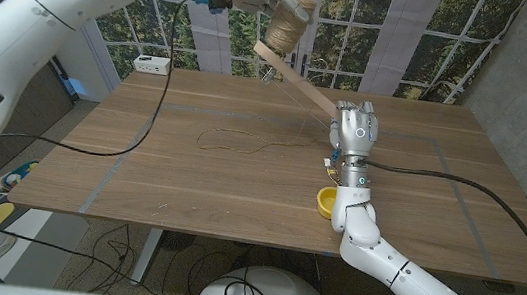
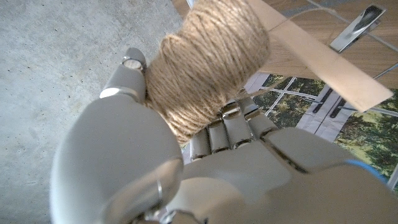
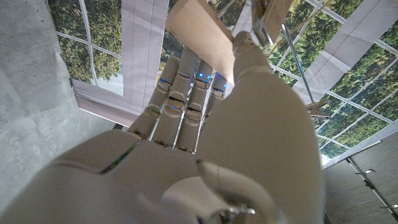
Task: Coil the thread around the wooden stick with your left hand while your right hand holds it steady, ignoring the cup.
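The twine ball (image 2: pixel 208 65) is gripped by the left hand (image 2: pixel 186 162); the wooden stick (image 3: pixel 199 28) is clasped between right hand (image 3: pixel 205 143) fingers; loose thread (image 1: pixel 244 143) is seen from the head

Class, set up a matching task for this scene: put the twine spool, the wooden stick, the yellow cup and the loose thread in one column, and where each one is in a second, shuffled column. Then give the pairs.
Things
1. twine spool
2. wooden stick
3. yellow cup
4. loose thread

Places
A. on the table beside the right forearm
B. lying on the table's middle
C. gripped by the left robot hand
D. held by the right robot hand

Pairs: 1-C, 2-D, 3-A, 4-B
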Robot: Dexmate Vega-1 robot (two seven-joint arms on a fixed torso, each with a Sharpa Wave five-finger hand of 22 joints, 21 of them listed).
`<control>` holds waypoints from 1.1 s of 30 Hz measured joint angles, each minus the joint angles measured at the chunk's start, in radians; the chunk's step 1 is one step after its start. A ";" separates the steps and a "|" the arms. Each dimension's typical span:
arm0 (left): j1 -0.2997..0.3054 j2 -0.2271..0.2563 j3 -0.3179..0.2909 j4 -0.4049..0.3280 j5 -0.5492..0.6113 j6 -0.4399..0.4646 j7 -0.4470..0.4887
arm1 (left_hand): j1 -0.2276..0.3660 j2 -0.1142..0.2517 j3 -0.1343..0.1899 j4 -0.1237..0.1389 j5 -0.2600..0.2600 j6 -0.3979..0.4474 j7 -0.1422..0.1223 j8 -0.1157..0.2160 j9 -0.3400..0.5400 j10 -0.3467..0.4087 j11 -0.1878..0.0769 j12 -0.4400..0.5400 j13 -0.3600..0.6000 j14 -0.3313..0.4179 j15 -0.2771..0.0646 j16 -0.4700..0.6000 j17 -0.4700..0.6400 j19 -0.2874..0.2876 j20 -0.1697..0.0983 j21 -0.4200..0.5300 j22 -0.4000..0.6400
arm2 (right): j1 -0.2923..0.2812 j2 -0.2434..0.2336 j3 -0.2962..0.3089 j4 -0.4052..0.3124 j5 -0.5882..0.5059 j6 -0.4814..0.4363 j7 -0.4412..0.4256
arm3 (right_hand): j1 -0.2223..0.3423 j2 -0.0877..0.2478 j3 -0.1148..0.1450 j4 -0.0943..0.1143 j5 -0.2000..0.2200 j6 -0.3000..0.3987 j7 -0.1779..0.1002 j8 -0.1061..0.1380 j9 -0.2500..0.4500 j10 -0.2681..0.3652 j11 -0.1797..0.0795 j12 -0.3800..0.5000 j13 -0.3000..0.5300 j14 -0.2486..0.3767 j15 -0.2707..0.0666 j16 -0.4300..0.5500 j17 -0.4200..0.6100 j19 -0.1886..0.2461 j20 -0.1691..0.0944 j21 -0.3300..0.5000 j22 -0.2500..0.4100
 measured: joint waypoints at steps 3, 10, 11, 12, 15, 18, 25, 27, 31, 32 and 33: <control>0.015 0.005 -0.005 -0.003 -0.010 -0.007 -0.004 | 0.000 0.000 0.000 0.000 0.000 0.000 0.000 -0.002 0.000 0.000 0.000 0.000 0.001 0.001 0.001 0.000 0.000 0.000 0.000 0.000 0.000 | -0.004 0.007 0.009 -0.004 0.011 -0.006 -0.011 | 0.000 0.000 0.000 0.000 -0.001 0.002 0.002 0.000 0.000 0.000 0.000 0.000 0.000 0.000 0.000 -0.002 0.000 0.000 0.000 0.000 0.000; 0.063 0.021 -0.021 -0.007 -0.032 -0.038 -0.015 | 0.000 0.000 0.000 0.000 0.000 0.000 0.000 0.001 0.005 0.000 0.000 0.007 0.004 0.003 0.003 0.004 0.000 0.000 0.000 0.000 0.000 | -0.013 0.024 0.030 -0.013 0.042 -0.020 -0.048 | 0.000 0.000 0.000 0.000 0.003 0.002 0.002 -0.004 0.000 0.000 0.000 -0.004 0.006 0.000 0.000 -0.004 0.006 0.000 0.000 0.000 -0.005; 0.065 0.021 -0.022 -0.007 -0.034 -0.041 -0.015 | 0.000 0.000 0.000 0.000 0.000 0.000 0.000 0.001 0.005 0.000 0.000 0.007 0.007 0.003 0.003 0.004 0.000 0.000 0.000 0.000 0.000 | -0.014 0.025 0.032 -0.013 0.042 -0.020 -0.048 | 0.000 0.000 -0.001 0.001 0.005 0.002 0.002 -0.005 0.000 0.000 0.000 -0.004 0.006 0.000 0.000 -0.005 0.007 0.000 0.000 0.000 -0.005; 0.077 0.024 -0.025 -0.007 -0.039 -0.047 -0.016 | 0.000 0.000 0.000 0.000 0.000 0.000 0.000 0.001 0.005 0.000 0.000 0.007 0.009 0.003 0.003 0.004 0.000 0.000 0.000 0.000 0.000 | -0.015 0.028 0.036 -0.015 0.049 -0.022 -0.055 | 0.000 0.000 -0.001 0.001 0.006 0.002 0.002 -0.005 0.000 0.000 0.000 -0.004 0.006 0.001 0.001 -0.006 0.007 0.000 0.000 0.000 -0.005; 0.098 0.029 -0.033 -0.003 -0.043 -0.055 -0.017 | 0.000 0.000 0.000 0.000 0.000 0.000 0.000 0.001 0.005 0.000 0.000 0.007 0.010 0.003 0.003 0.004 0.000 0.000 0.000 0.000 0.000 | -0.016 0.032 0.041 -0.016 0.064 -0.023 -0.070 | 0.000 0.000 -0.001 0.001 0.008 0.002 0.001 -0.007 0.000 0.000 0.000 -0.004 0.006 0.006 0.002 -0.007 0.007 0.000 0.000 0.000 -0.005; 0.123 0.030 -0.040 0.012 -0.054 -0.071 -0.019 | 0.000 0.000 -0.001 0.000 0.000 0.000 0.000 0.001 0.005 0.000 0.000 0.007 0.015 0.003 0.003 0.004 0.000 0.000 0.000 0.000 0.000 | -0.018 0.037 0.050 -0.019 0.081 -0.022 -0.087 | 0.000 0.000 -0.001 0.001 0.008 0.002 0.001 -0.008 0.000 0.002 0.002 -0.004 0.005 0.008 0.001 -0.009 0.007 -0.003 -0.003 0.000 -0.005; 0.168 0.016 -0.051 0.068 -0.080 -0.108 -0.027 | 0.000 0.000 -0.001 0.001 0.000 0.000 0.000 0.001 0.009 0.000 0.000 0.007 0.018 0.003 0.003 0.004 0.000 0.000 0.000 0.004 0.000 | -0.023 0.048 0.068 -0.024 0.118 0.007 -0.127 | 0.000 0.000 -0.001 0.001 0.008 0.002 0.001 -0.003 0.000 0.011 0.000 -0.009 0.000 0.008 0.001 -0.009 0.006 -0.003 -0.003 0.000 -0.005; 0.177 0.011 -0.051 0.084 -0.103 -0.137 -0.035 | 0.000 0.000 -0.001 0.001 0.000 0.000 0.000 0.001 0.009 0.000 0.000 0.007 0.019 0.003 0.003 0.004 0.000 0.000 0.000 0.004 0.000 | -0.025 0.053 0.079 -0.026 0.127 0.016 -0.135 | 0.000 0.000 -0.001 0.001 0.008 0.002 0.001 -0.003 0.000 0.011 0.000 -0.007 0.000 0.008 0.001 -0.009 0.006 -0.003 -0.003 0.000 -0.005; 0.199 -0.005 -0.052 0.127 -0.120 -0.157 -0.042 | 0.000 0.000 -0.001 0.001 0.000 0.000 0.000 0.001 0.009 0.000 0.000 0.007 0.019 0.003 0.003 0.004 0.000 0.000 0.000 0.004 0.000 | -0.026 0.056 0.087 -0.031 0.143 0.039 -0.158 | 0.000 0.000 -0.001 0.001 0.008 0.001 0.001 -0.003 0.000 0.011 0.000 -0.005 0.003 0.008 0.001 -0.010 0.006 -0.003 -0.003 0.000 -0.005; 0.205 -0.009 -0.052 0.138 -0.120 -0.157 -0.042 | 0.000 0.000 -0.001 0.001 0.000 0.000 0.000 0.001 0.009 0.000 0.000 0.007 0.019 0.003 0.003 0.004 0.000 0.000 0.000 0.004 0.000 | -0.027 0.058 0.091 -0.033 0.146 0.047 -0.164 | 0.000 0.000 -0.001 0.001 0.008 0.001 0.001 -0.003 0.000 0.011 0.000 -0.005 0.005 0.008 0.001 -0.010 0.006 -0.003 -0.003 0.000 -0.005; 0.211 -0.014 -0.052 0.149 -0.127 -0.164 -0.044 | 0.000 0.000 -0.001 0.001 0.000 0.000 0.000 0.001 0.009 0.000 0.000 0.007 0.019 0.003 0.003 0.004 0.000 0.000 0.000 0.004 0.000 | -0.027 0.058 0.091 -0.033 0.148 0.054 -0.167 | 0.000 0.000 -0.001 0.001 0.008 0.001 0.001 -0.003 0.000 0.011 0.000 -0.005 0.005 0.008 0.001 -0.010 0.006 -0.003 -0.003 0.000 -0.005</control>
